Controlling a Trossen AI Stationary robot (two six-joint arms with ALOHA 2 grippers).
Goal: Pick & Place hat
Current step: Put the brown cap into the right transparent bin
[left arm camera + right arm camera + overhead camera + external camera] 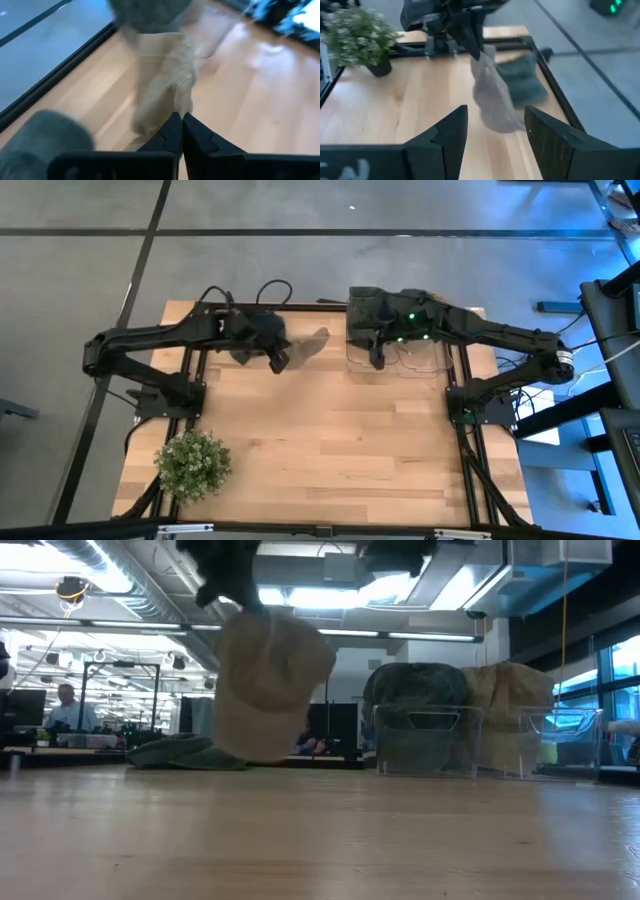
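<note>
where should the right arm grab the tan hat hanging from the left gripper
Probably the free lower edge of the tan cloth hat, approached side-on from the right. It dangles limp and narrow below the left gripper, which pinches its top; the open right gripper already faces it.

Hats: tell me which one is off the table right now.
The beige hat, dangling from the left claw, shut on its edge. The dark green hat lies flat on the table; two more sit in clear bins at the back.
</note>
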